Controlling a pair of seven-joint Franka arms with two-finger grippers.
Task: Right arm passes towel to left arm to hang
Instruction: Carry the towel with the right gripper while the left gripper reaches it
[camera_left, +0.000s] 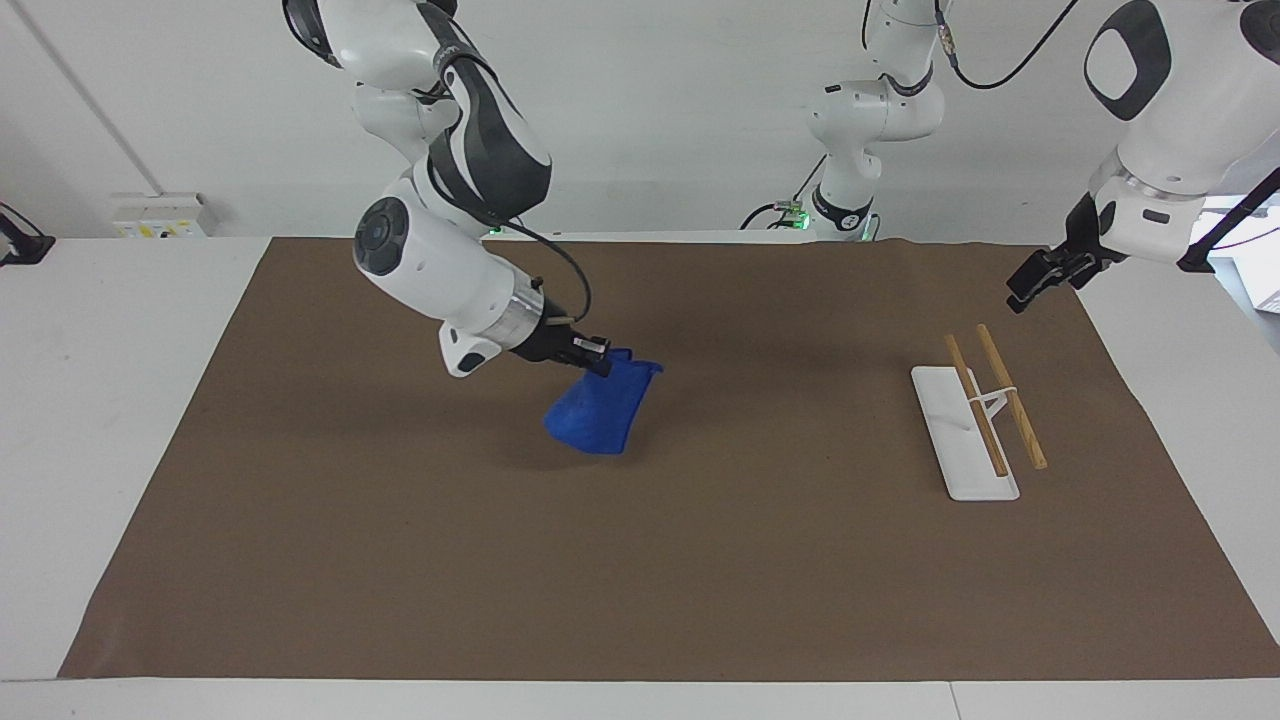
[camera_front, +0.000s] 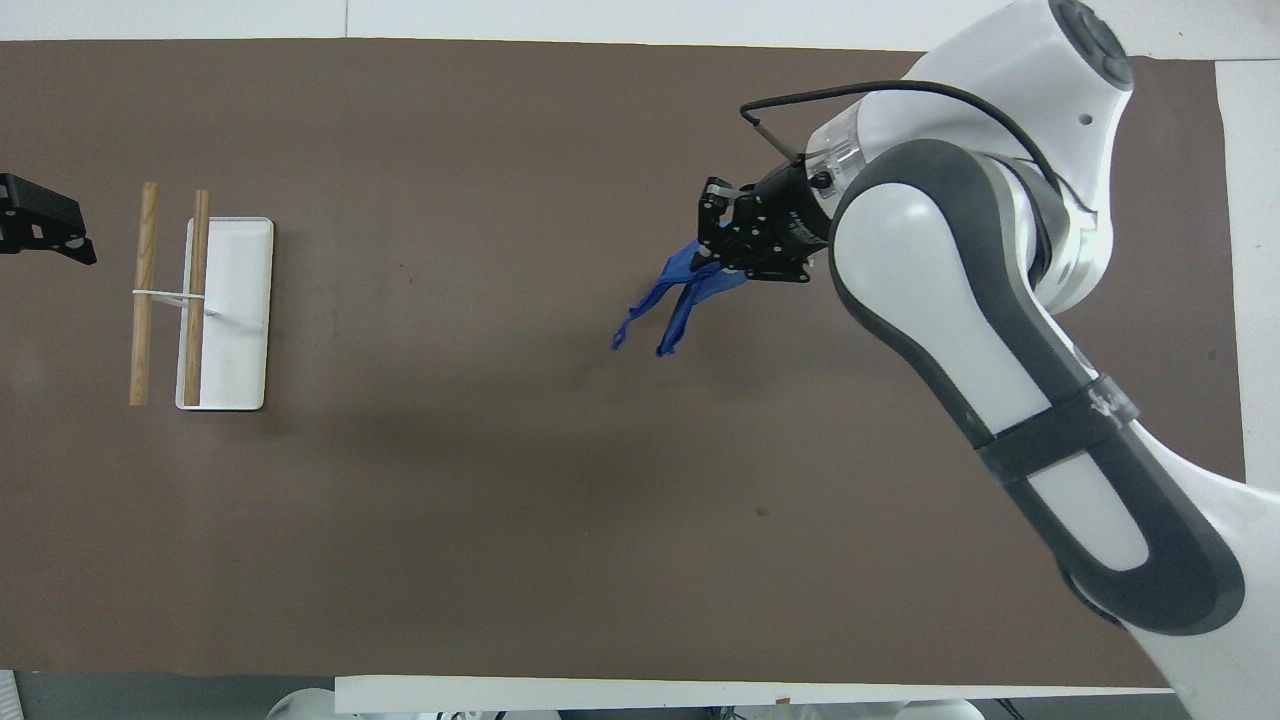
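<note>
The blue towel (camera_left: 598, 410) hangs from my right gripper (camera_left: 596, 359), which is shut on its upper edge and holds it in the air over the middle of the brown mat (camera_left: 700, 560). In the overhead view the towel (camera_front: 672, 295) shows as a thin folded strip under the right gripper (camera_front: 712, 240). My left gripper (camera_left: 1030, 283) hovers over the mat's edge at the left arm's end, above the rack; it also shows in the overhead view (camera_front: 45, 230).
A white rack (camera_left: 965, 440) with two wooden rods (camera_left: 1012, 397) stands on the mat toward the left arm's end; it also shows in the overhead view (camera_front: 228, 312). Two smaller white arms (camera_left: 860, 110) stand at the table's robot edge.
</note>
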